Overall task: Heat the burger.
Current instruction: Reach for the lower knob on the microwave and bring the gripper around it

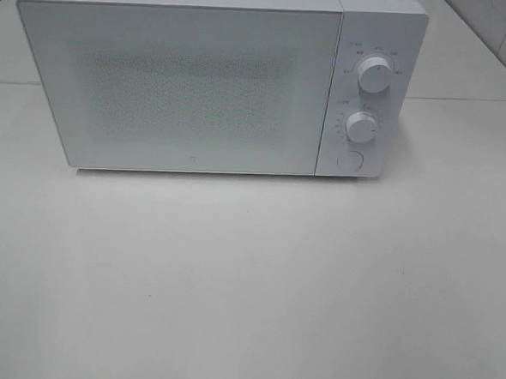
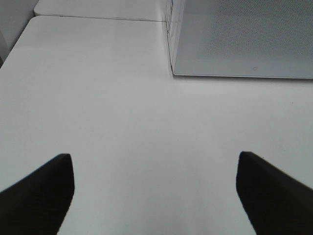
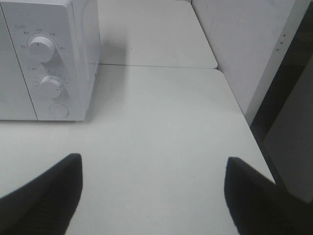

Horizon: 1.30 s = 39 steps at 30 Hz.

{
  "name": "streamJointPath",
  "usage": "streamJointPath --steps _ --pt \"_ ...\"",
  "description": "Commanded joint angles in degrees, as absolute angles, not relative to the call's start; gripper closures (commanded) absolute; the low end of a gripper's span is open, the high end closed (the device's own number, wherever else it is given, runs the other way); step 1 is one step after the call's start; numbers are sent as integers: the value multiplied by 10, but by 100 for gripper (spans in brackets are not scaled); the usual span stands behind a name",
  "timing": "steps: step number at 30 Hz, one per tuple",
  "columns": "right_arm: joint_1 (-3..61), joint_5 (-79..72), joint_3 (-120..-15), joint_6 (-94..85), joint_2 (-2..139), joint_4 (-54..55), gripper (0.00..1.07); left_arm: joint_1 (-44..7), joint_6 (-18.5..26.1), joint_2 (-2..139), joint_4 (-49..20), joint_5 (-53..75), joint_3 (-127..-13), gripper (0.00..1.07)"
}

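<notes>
While the high cam shows only the shut microwave (image 1: 217, 80) on the table (image 1: 247, 284), wrist views show left gripper (image 2: 155, 196) & right gripper (image 3: 154, 193) spread wide, holding nothing, over bare tabletop; burger not visible anywhere; table edge near right gripper.

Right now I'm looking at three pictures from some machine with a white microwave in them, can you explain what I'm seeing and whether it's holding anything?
This is a two-armed robot. One picture looks down from a high camera at a white microwave, door shut, on a pale table. The other two come from cameras on each wrist. The dark shapes low in those are the left gripper and right gripper, jaws wide apart, holding nothing. The right wrist view shows the microwave's two knobs and round button. No burger is in view.
</notes>
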<state>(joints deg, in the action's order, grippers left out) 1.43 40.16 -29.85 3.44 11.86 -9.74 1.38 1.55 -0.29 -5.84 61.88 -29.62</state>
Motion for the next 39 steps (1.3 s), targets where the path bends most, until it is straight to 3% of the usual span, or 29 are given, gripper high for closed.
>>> streamJointPath --steps 1,39 --pt "13 321 -276 33 156 -102 31 15 12 -13 -58 612 -296 25" --pt "13 -216 -253 26 583 -101 31 15 12 -13 -58 612 -296 25"
